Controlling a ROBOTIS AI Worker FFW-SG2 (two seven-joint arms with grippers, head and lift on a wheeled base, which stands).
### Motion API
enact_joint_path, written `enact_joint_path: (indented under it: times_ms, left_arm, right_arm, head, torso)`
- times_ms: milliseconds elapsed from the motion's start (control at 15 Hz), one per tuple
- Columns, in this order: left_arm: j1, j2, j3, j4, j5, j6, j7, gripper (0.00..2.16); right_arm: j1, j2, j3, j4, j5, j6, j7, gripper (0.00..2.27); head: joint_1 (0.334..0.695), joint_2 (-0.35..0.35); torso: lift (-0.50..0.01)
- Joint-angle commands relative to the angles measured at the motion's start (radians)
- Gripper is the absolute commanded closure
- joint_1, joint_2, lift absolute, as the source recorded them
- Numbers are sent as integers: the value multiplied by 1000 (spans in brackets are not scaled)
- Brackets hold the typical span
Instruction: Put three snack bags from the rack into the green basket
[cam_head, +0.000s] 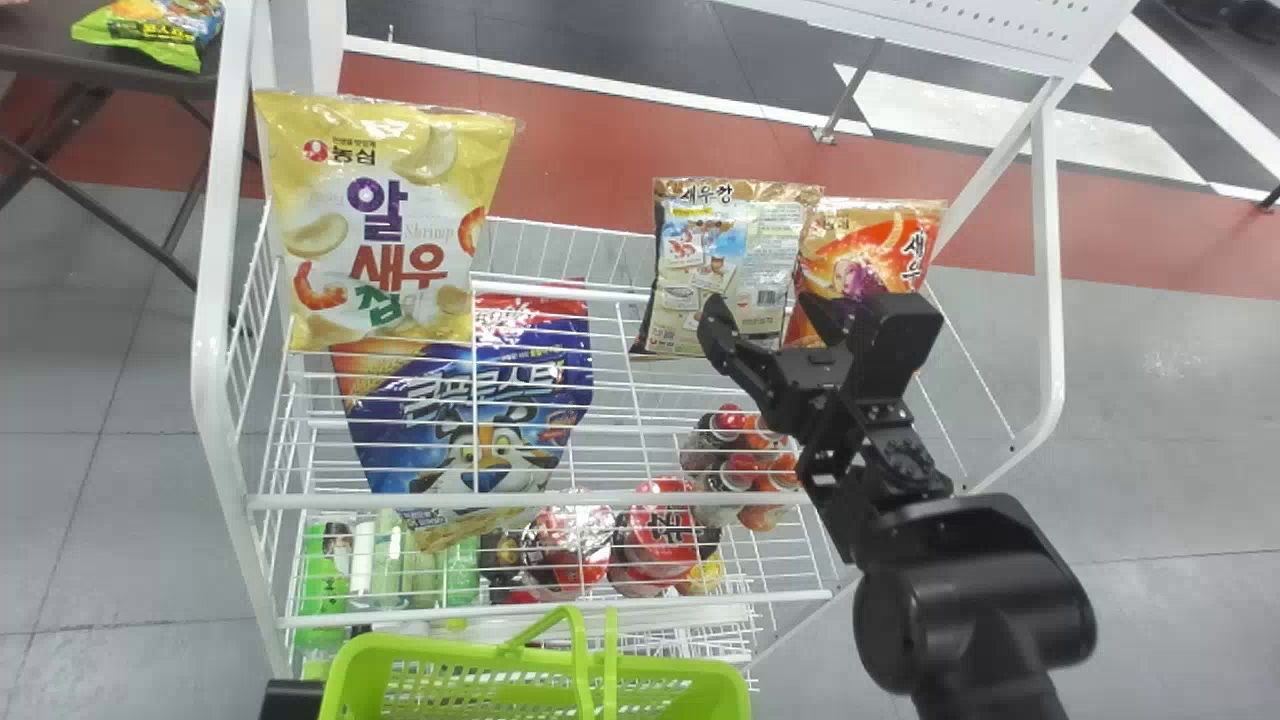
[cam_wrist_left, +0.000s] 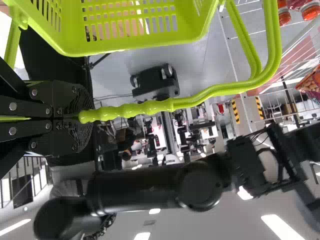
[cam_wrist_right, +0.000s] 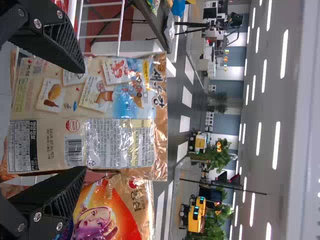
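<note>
Toward two o'clock, the right hand (cam_head: 765, 308), spread, faces the brown bag (cam_head: 735, 262): lining up a pick, I'd say. Next, ease in and squeeze. The left hand (cam_wrist_left: 90, 117) pinches the handle (cam_wrist_left: 145, 108) of the basket (cam_head: 450, 655), near seven.

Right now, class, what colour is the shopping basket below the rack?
The basket is bright lime green; the head view shows it best.

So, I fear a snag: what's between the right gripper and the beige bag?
In the right wrist view, the stretch from right gripper to beige bag looks bare.
</note>
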Motion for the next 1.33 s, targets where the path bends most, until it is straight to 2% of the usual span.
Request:
enact_joint_path:
  times_ms: [0, 200, 333, 400, 467, 533, 600, 800, 1000, 1267]
  left_arm:
    - [0, -3, -1, 7, 3, -10, -4, 1386]
    - [-4, -3, -1, 17, 3, -16, -14, 1386]
    - [-4, -3, 0, 22, 5, -19, -29, 1386]
    - [-3, -3, 2, 25, 5, -22, -31, 1386]
    - [-3, -3, 2, 28, 5, -29, -35, 1386]
    - [-3, -3, 2, 30, 5, -29, -35, 1386]
    - [-3, -3, 0, 30, 5, -29, -35, 1386]
    - [5, -3, -1, 23, 3, -44, -34, 1386]
    - [5, -3, -4, 22, 0, -44, -32, 1386]
    - [5, -3, -6, 22, 0, -41, -34, 1386]
  right_arm:
    - [-69, -3, 48, 74, 6, -9, -1, 140]
    - [-127, 1, 80, 149, 12, -24, -4, 157]
    - [-162, 2, 80, 196, 13, -30, -1, 289]
    - [-172, 4, 80, 206, 22, -30, -2, 468]
    - [-173, 2, 78, 207, 22, -30, -1, 1261]
    - [-170, 2, 71, 198, 16, -30, 7, 2152]
    - [-156, 2, 60, 184, 12, -43, 30, 2246]
    - [-97, -6, 32, 87, 4, -67, 58, 2246]
    - [-37, -7, -28, -26, -67, 37, 116, 2246]
    - [66, -9, -75, -149, -86, 19, 116, 2246]
  head:
    - [695, -350]
    - [695, -350]
    - [695, -350]
    - [695, -350]
    - [695, -350]
    - [695, -350]
    - [695, -350]
    - [695, -350]
    - [695, -350]
    - [695, -350]
  torso:
    - [0]
    - [0]
    - [0]
    - [0]
    - [0]
    - [0]
    - [0]
    - [0]
    - [0]
    - [0]
